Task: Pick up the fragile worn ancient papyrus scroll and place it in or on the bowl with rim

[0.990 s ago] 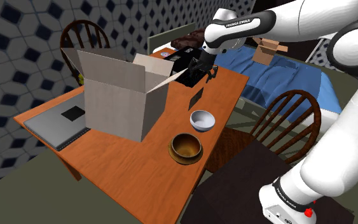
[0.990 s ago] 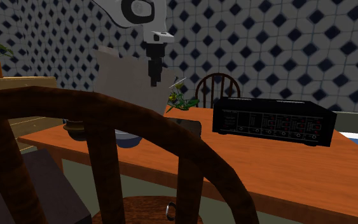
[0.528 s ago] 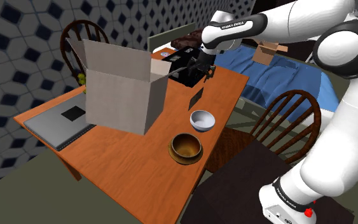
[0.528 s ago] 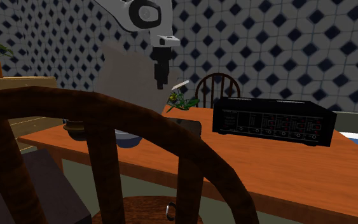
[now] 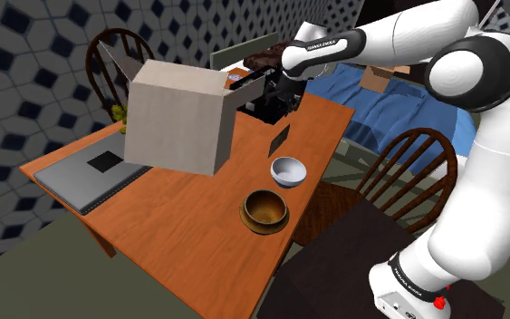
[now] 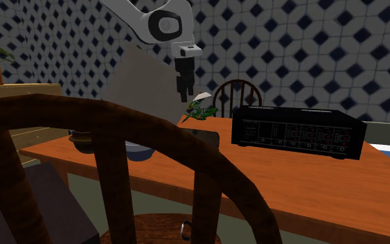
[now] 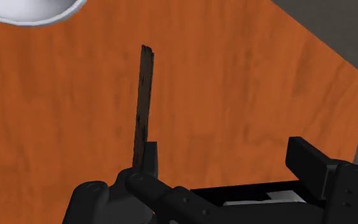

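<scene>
The scroll (image 5: 280,139) is a thin dark sheet standing on edge on the orange table (image 5: 189,236); the wrist view shows it edge-on as a dark sliver (image 7: 142,108). A white bowl (image 5: 288,170) sits just in front of it, its edge (image 7: 28,9) seen past the sliver. A brown bowl with a broad rim (image 5: 264,209) lies nearer the table's front edge. My gripper (image 5: 278,95) hangs above the table behind the scroll, beside the box. It is open (image 7: 228,159): its fingers (image 7: 311,162) stand wide apart and hold nothing. From across the table the hand (image 6: 184,86) points down.
A large cardboard box (image 5: 176,118) is tipped up on the table, leaning toward the shoulder view's back. A black electronic unit (image 6: 297,132) stands at the back, a grey slab (image 5: 85,177) at the left end, a small plant (image 6: 199,109) beyond. Wooden chairs (image 5: 416,172) flank the table.
The cardboard box has tipped over further toward the shoulder view's back, its open top turning away. The arm has swung the same way and slightly down. The fingers stayed open.
</scene>
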`<act>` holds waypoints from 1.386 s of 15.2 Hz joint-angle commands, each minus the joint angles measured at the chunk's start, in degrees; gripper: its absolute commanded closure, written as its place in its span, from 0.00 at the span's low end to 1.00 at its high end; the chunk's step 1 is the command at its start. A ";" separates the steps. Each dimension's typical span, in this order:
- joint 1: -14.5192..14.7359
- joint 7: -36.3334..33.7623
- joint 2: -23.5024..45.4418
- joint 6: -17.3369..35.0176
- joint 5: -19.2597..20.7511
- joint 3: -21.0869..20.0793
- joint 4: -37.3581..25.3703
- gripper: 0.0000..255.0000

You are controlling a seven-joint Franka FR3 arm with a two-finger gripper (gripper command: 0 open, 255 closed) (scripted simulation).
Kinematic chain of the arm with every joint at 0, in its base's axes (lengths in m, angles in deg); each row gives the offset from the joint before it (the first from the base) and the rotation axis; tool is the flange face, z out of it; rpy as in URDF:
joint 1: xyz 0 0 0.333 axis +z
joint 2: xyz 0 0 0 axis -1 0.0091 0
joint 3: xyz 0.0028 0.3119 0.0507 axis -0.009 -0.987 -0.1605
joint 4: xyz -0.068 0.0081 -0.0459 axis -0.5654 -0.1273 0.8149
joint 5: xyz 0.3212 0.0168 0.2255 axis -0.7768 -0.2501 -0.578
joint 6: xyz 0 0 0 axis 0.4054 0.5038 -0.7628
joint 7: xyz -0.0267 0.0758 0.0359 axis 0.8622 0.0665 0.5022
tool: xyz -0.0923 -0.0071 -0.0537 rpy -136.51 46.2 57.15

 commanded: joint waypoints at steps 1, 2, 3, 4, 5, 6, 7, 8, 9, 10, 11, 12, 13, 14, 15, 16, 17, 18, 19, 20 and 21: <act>1.27 -3.22 2.91 -4.41 0.46 -0.24 1.41 0.00; 1.66 -4.90 4.03 -4.45 0.65 -0.10 1.37 0.00; 2.01 -6.55 5.15 -4.51 0.81 0.01 1.31 0.00; 2.37 -8.17 6.29 -4.59 0.90 0.14 1.24 0.00; 2.60 -9.07 6.94 -4.64 0.92 0.23 1.19 0.00; 2.61 -9.03 7.33 -4.03 0.87 0.19 1.42 0.00; 2.64 -8.99 7.72 -3.42 0.81 0.15 1.63 0.00; 2.66 -8.96 8.13 -2.82 0.75 0.11 1.83 0.00; 2.68 -8.92 8.54 -2.22 0.69 0.07 2.02 0.00; 2.70 -8.88 8.96 -1.62 0.63 0.03 2.19 0.00; 2.72 -8.84 9.39 -1.03 0.57 -0.01 2.36 0.00; 2.73 -8.80 9.83 -0.44 0.50 -0.05 2.50 0.00; 2.74 -8.78 10.07 -0.10 0.47 -0.08 2.60 0.00; 2.74 -8.78 10.08 -0.10 0.47 -0.08 2.59 0.00; 2.74 -8.78 10.08 -0.10 0.47 -0.08 2.58 0.00; 2.74 -8.78 10.08 -0.10 0.47 -0.08 2.58 0.00; 2.74 -8.78 10.08 -0.10 0.47 -0.08 2.58 0.00; 2.74 -8.78 10.08 -0.10 0.47 -0.08 2.58 0.00; 2.74 -8.78 10.08 -0.10 0.47 -0.08 2.58 0.00; 2.74 -8.78 10.08 -0.11 0.47 -0.08 2.58 0.00; 2.74 -8.78 10.08 -0.11 0.47 -0.08 2.58 1.00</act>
